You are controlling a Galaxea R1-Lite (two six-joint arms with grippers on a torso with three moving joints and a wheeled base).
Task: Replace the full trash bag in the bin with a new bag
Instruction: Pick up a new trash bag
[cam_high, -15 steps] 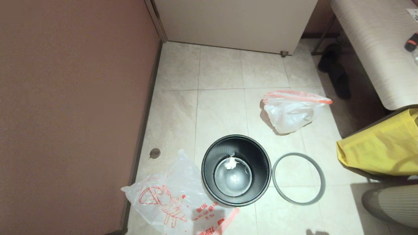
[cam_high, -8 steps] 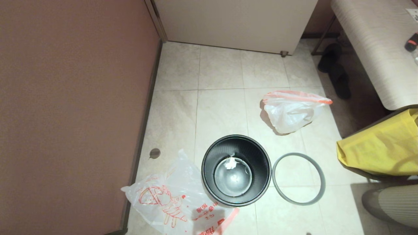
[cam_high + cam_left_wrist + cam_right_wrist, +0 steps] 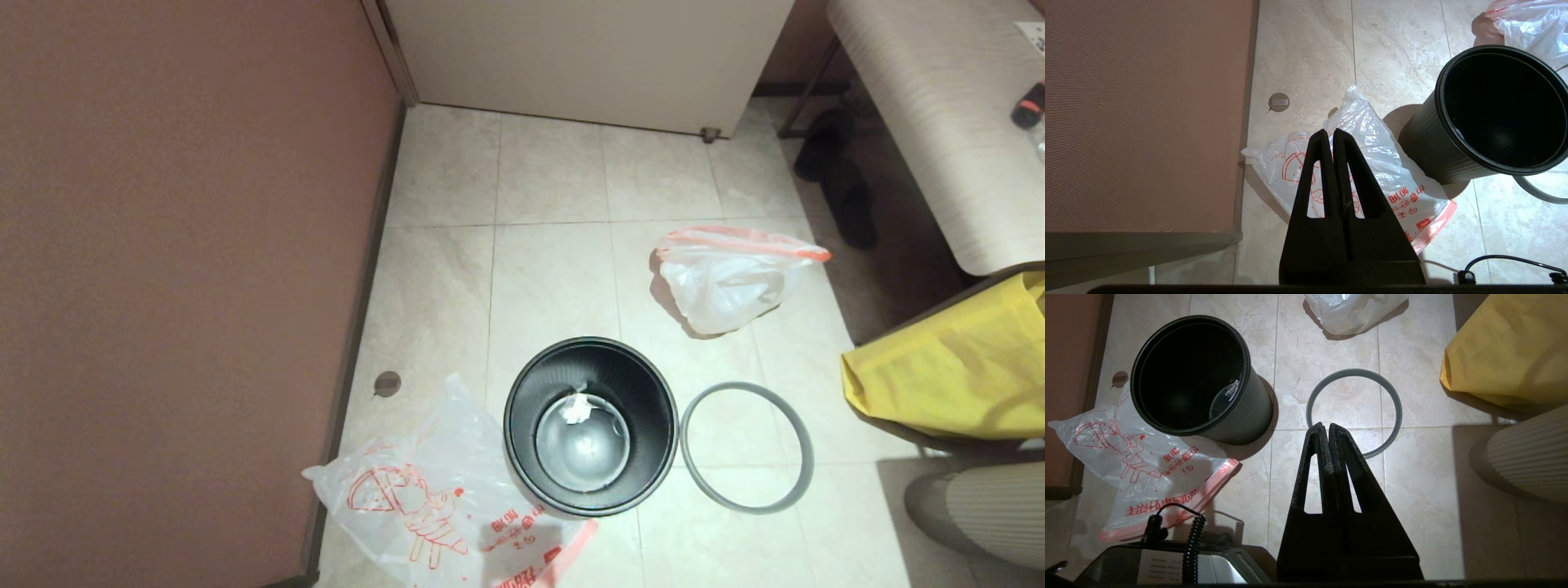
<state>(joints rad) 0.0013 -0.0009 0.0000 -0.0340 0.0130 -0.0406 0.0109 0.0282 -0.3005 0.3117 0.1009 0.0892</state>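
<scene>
- The floor (image 3: 555,269) is laid in pale beige tiles, bounded by a brown wall on its left edge.
- The bin (image 3: 590,426) is stood upright near the floor's near edge.
- The new bag (image 3: 441,498) is spread flat just left of the bin, by the wall.
- A grey rim ring (image 3: 747,447) is laid just right of the bin.
- The full trash bag (image 3: 727,278) is set farther back, to the right.
- A yellow bag (image 3: 955,367) is seen at the right edge.

Head view: high, looking steeply down at floor tiles. Left wrist view: lower, nearer, above new bag (image 3: 1396,179). Right wrist view: lower, above rim ring (image 3: 1354,412). All three share bin (image 3: 590,425) and surrounding floor.
</scene>
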